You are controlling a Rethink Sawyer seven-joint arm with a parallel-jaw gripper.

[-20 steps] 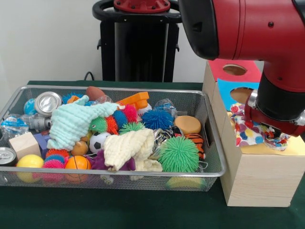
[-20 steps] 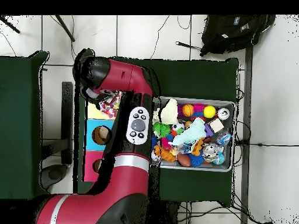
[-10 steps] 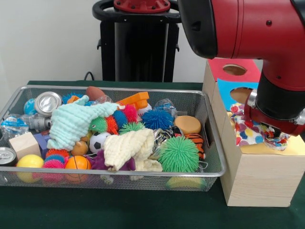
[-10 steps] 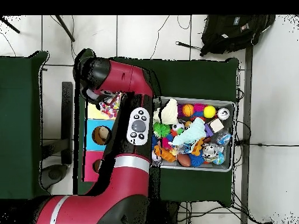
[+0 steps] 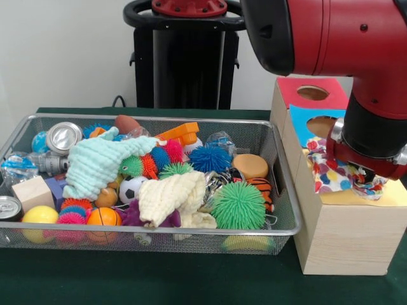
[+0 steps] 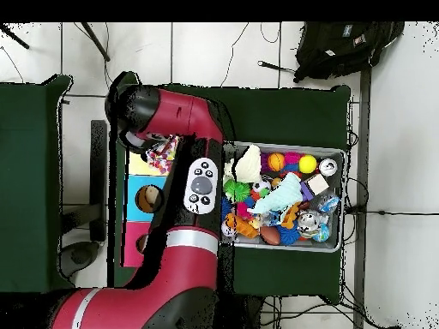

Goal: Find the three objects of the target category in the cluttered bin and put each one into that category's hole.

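Observation:
My gripper [image 5: 367, 181] hangs over the yellow top [image 5: 394, 196] of the nearest wooden box, right of the wire-mesh bin [image 5: 159, 118]. It is shut on a bunched white polka-dot cloth [image 5: 327, 170]. The cloth spreads over the yellow top and hides its hole. In the overhead view the cloth [image 6: 159, 154] shows beside my arm on the yellow top [image 6: 137, 164], and the gripper itself is hidden under the arm. I see no other polka-dot cloth among the clutter in the bin [image 6: 343, 197].
A mint-green cloth [image 5: 95, 162] and a cream cloth [image 5: 168, 197] lie on top of balls, cans and spiky toys in the bin. The blue-topped box [image 5: 302, 119] and the red-topped box [image 5: 296, 95] stand behind the yellow one. My arm [image 6: 201, 184] runs between the boxes and the bin.
My arm has stayed in place over the yellow box. The polka-dot cloth stays draped on the box top under the gripper. The bin is unchanged.

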